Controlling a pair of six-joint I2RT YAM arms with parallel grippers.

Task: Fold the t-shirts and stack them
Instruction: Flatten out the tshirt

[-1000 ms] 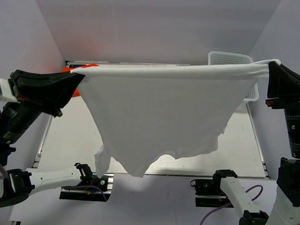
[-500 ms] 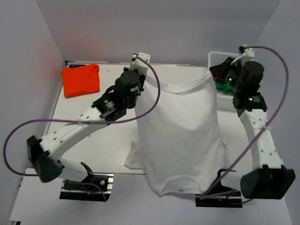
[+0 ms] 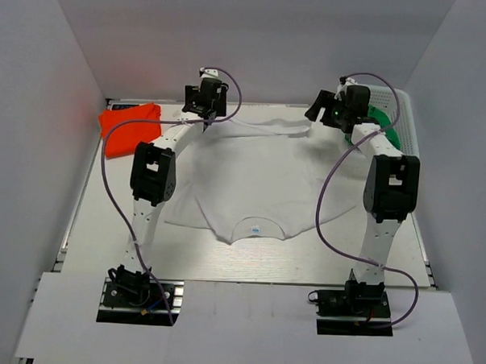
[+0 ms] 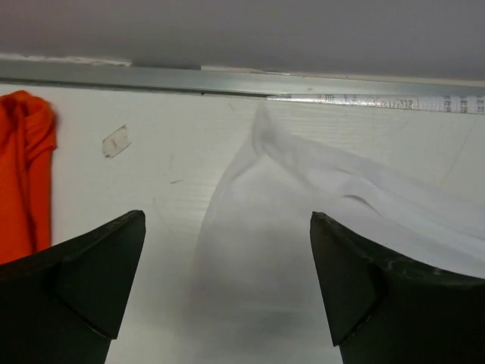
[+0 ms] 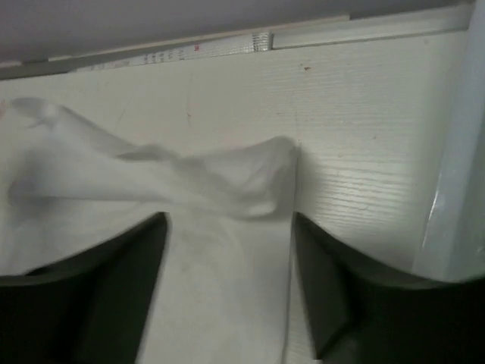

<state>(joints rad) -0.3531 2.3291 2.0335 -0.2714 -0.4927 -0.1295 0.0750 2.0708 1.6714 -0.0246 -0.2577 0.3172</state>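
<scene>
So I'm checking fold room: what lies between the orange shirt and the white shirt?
Only bare tabletop plus a small clear scrap, seen in the left wrist view, between the orange shirt and white shirt.

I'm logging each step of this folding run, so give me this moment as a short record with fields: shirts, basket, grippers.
white shirt: spread flat mid-table, collar toward the arm bases
orange shirt: folded, far left corner
green shirt: in the basket, mostly hidden
basket: far right corner
left gripper: open, above the white shirt's far left corner
right gripper: open, above its far right corner
stack: not yet started
</scene>
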